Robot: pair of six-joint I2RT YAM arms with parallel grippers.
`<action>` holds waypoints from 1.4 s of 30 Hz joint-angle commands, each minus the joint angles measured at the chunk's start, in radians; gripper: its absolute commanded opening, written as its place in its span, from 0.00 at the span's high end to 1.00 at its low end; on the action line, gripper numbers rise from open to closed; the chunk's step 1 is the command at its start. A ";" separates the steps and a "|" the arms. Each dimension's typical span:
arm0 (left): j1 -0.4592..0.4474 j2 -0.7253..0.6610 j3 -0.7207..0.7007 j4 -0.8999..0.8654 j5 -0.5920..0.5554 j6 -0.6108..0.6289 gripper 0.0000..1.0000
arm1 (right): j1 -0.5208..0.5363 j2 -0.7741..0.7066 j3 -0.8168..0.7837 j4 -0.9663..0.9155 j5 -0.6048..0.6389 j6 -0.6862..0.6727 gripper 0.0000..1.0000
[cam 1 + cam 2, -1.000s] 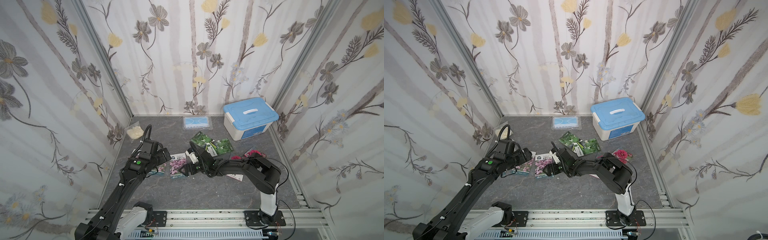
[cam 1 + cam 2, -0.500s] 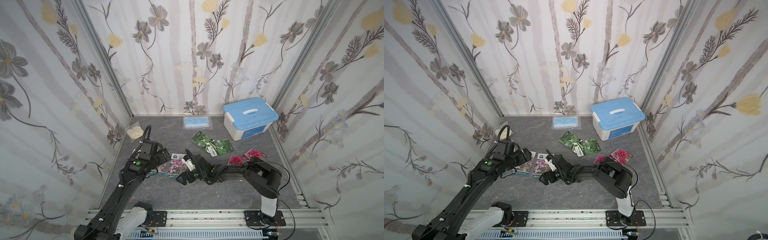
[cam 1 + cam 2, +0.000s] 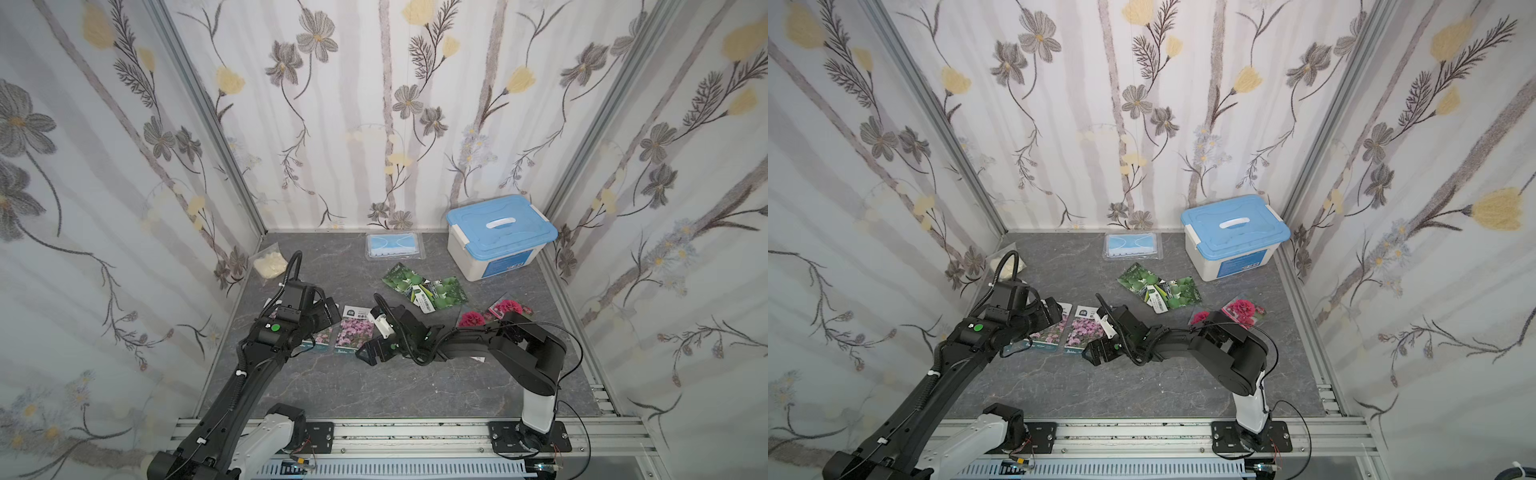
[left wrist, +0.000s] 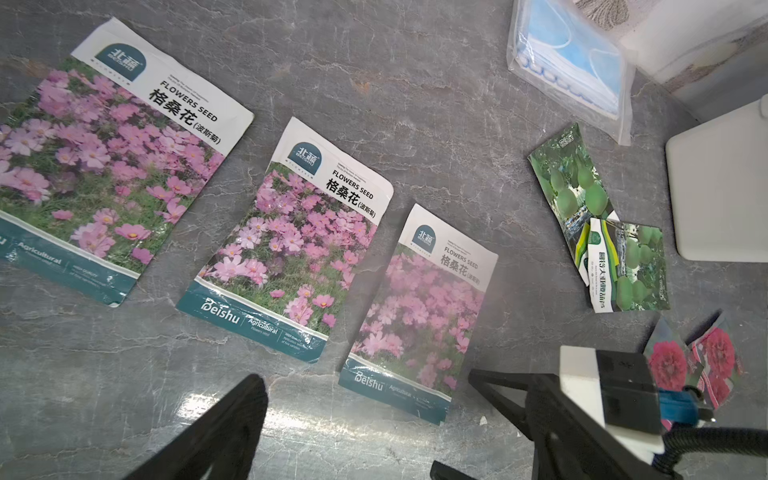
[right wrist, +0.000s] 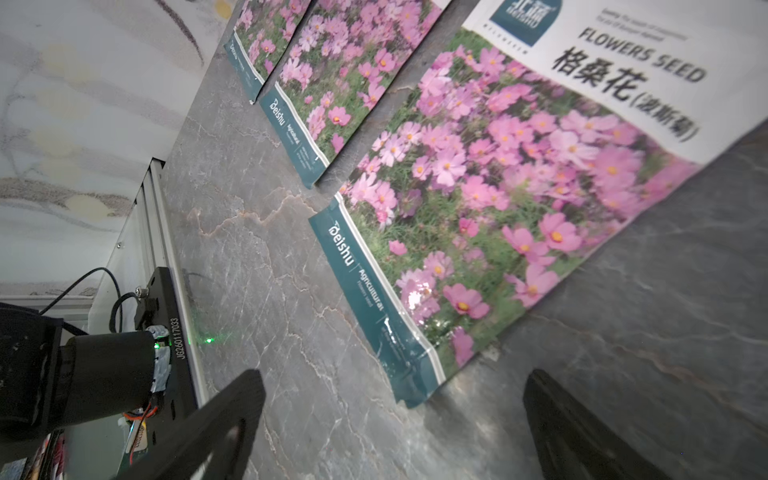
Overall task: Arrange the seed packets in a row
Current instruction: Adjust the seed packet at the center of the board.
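A: How is the scene lit?
B: Brightly, evenly; only soft shadows are cast. Glare is seen on the desk [image 4: 291, 415].
A: Sharpness?
B: One packet [image 4: 419, 307] is rendered hazy.

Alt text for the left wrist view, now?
Three pink-flower seed packets lie face up, side by side, in a row on the grey table. Beyond them: two overlapping green gourd packets, two red-bloom packets, a bagged blue face mask.
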 commanded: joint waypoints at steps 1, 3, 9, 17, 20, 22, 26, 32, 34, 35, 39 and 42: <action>0.001 0.003 -0.001 -0.003 -0.011 0.001 0.00 | -0.017 -0.006 0.005 0.011 0.004 -0.005 0.01; 0.000 0.006 -0.005 0.000 -0.012 0.000 0.00 | -0.020 0.006 0.022 0.005 -0.004 -0.007 0.01; 0.001 0.007 -0.019 0.007 -0.008 -0.005 0.00 | -0.022 0.069 0.092 0.008 -0.046 0.010 0.01; 0.003 0.002 -0.015 -0.003 -0.013 0.001 0.00 | -0.022 0.119 0.157 -0.002 -0.067 0.018 0.01; 0.003 0.001 -0.016 -0.003 -0.011 0.002 0.00 | -0.028 0.125 0.167 -0.004 -0.069 0.016 0.01; 0.003 0.004 -0.016 -0.003 -0.011 0.003 0.00 | -0.028 0.123 0.167 -0.006 -0.067 0.016 0.01; 0.003 0.003 -0.016 -0.003 -0.012 0.001 0.00 | -0.030 0.090 0.131 0.005 -0.054 0.018 0.01; 0.004 0.011 -0.024 -0.002 -0.025 -0.008 0.00 | -0.029 0.017 0.027 0.032 -0.040 0.019 0.01; 0.005 0.027 -0.029 0.006 -0.032 -0.011 0.00 | -0.030 -0.010 -0.010 0.043 -0.029 0.018 0.01; 0.005 0.042 -0.032 0.018 -0.030 -0.013 0.00 | -0.033 -0.025 -0.028 0.048 -0.026 0.020 0.01; 0.006 0.122 -0.037 0.089 -0.010 -0.028 0.00 | -0.049 -0.088 -0.085 0.080 -0.033 0.032 0.01; 0.010 0.196 -0.037 0.147 0.000 -0.046 0.00 | -0.067 -0.127 -0.106 0.088 -0.041 0.034 0.01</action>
